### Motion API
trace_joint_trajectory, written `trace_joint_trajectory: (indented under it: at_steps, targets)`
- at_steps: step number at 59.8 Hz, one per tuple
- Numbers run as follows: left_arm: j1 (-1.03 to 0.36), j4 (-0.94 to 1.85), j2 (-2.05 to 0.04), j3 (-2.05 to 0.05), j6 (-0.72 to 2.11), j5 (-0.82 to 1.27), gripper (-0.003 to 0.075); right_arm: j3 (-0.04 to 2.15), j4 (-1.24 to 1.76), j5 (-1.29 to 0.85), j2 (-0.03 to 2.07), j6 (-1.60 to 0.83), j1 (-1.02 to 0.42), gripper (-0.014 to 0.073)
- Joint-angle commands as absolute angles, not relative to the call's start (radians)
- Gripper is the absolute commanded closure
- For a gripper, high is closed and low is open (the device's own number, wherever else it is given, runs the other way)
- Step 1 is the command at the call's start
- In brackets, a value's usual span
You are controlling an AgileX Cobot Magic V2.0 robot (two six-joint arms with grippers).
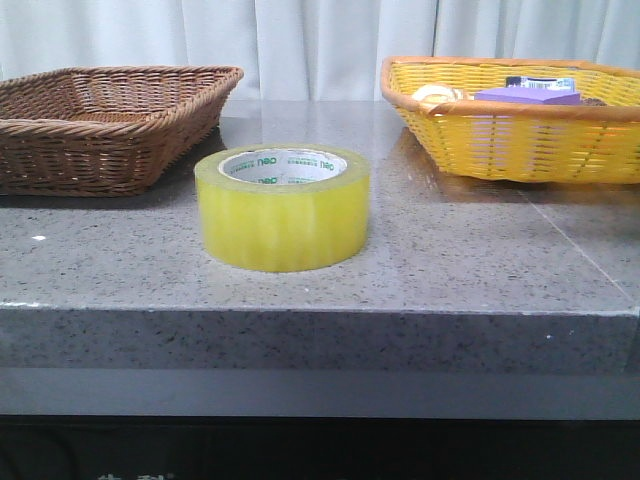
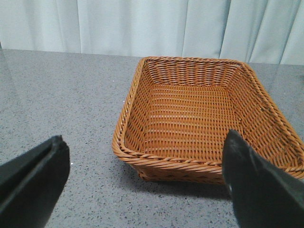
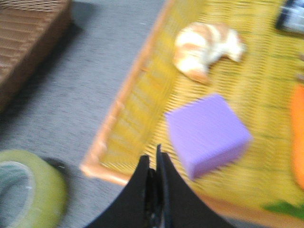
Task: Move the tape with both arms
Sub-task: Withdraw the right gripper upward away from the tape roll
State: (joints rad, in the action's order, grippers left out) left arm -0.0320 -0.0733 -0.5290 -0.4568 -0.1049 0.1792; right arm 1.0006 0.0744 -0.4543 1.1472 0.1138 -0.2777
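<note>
The tape (image 1: 283,208), a wide translucent yellow roll with a white core and green print, lies flat on the grey stone table between the two baskets. In the right wrist view the tape (image 3: 28,190) shows at one corner, off to the side of my right gripper (image 3: 153,156). That gripper is shut with nothing in it and hangs over the near rim of the yellow basket (image 3: 121,123). My left gripper (image 2: 145,161) is open and empty, its black fingers (image 2: 35,180) spread wide before the brown basket (image 2: 199,118). Neither arm shows in the front view.
A brown wicker basket (image 1: 110,120) with nothing visible in it stands at the back left. At the back right, the yellow basket (image 1: 520,140) holds a purple block (image 3: 206,135), a croissant-like piece (image 3: 206,47), an orange item (image 3: 297,133) and a dark object (image 3: 290,16). The table's front edge (image 1: 320,312) is near.
</note>
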Motion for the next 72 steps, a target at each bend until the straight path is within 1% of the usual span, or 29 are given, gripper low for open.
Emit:
trace_joint_trajectory:
  at_steps: [1, 7, 20, 28, 34, 50, 61, 72]
  targets:
    - [-0.029, -0.074, -0.537, -0.493, -0.105, 0.099, 0.008, 0.94, 0.063, -0.364, 1.047, 0.111, -0.226, 0.0662]
    - [-0.029, -0.074, -0.537, -0.493, -0.105, 0.099, 0.008, 0.802, 0.062, -0.331, 0.921, 0.111, -0.18, 0.0662]
    - [-0.029, -0.074, -0.537, -0.493, -0.105, 0.099, 0.008, 0.568, 0.031, -0.212, 0.662, 0.111, -0.177, 0.0662]
    - [-0.029, -0.074, -0.537, -0.493, -0.105, 0.099, 0.008, 0.469, 0.011, -0.195, 0.5, 0.111, -0.177, 0.0662]
    - [-0.029, -0.074, -0.537, -0.493, -0.105, 0.094, 0.008, 0.427, 0.01, -0.194, 0.416, 0.111, -0.177, 0.0662]
    - [-0.039, -0.025, -0.537, -0.496, -0.105, 0.106, 0.008, 0.41, 0.0, -0.194, 0.382, 0.111, -0.177, 0.0662]
    - [-0.123, -0.012, -0.565, -0.582, -0.105, 0.282, 0.008, 0.41, 0.0, -0.194, 0.382, 0.111, -0.177, 0.0662]
    - [-0.241, 0.046, -0.692, -0.72, -0.105, 0.463, 0.008, 0.41, 0.0, -0.194, 0.382, 0.111, -0.177, 0.0662]
